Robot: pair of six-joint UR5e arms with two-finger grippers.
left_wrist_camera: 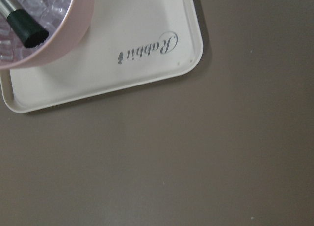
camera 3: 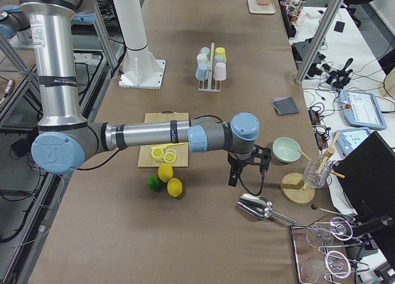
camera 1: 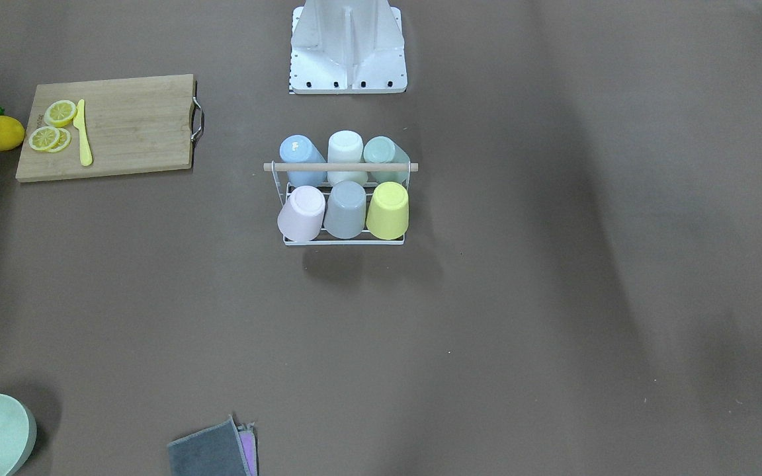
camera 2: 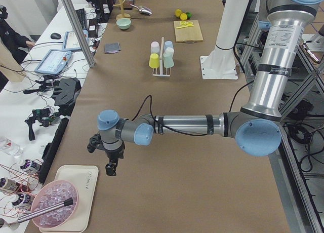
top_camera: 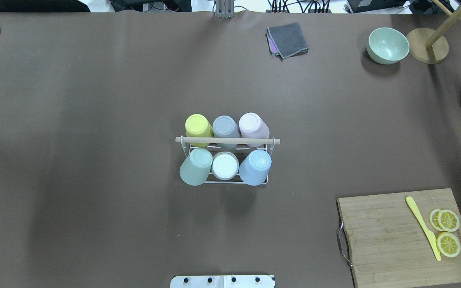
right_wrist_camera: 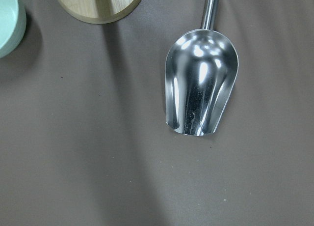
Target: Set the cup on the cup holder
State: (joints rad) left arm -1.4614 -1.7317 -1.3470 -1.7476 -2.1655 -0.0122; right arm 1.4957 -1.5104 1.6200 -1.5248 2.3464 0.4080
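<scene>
**Six light cups on a full rack, both hands far off**

The cup holder (top_camera: 225, 141) stands in the middle of the desk (top_camera: 94, 160), just ahead of the robot's base. Six cups sit upside down on it in two rows of three, one row on each side of the dowel handle. The yellow cup (top_camera: 198, 125), grey cup (top_camera: 225, 126) and pink cup (top_camera: 253, 125) are on the far side. The green cup (top_camera: 195, 166), white cup (top_camera: 225, 166) and blue cup (top_camera: 255, 167) are on the near side. Every place looks taken, so the placing seems finished.

The cups look like thin matte plastic: probably light, stiff, unlikely to break, and rather smooth. Their tapered walls narrow toward the upturned base, so a pinch across the wall a little below the base should hold better than one at the very top. The green, blue and pink cups lean outward. The wire rack is likely light too and could slide or tip if a cup is dragged instead of lifted straight off its prong.

The left hand (camera 2: 111, 164) hangs near a white tray (left_wrist_camera: 147, 73) at one end of the desk. The right hand (camera 3: 245, 173) hangs over a metal scoop (right_wrist_camera: 201, 83) at the other end. Neither appears to carry a cup, and both are open.
</scene>
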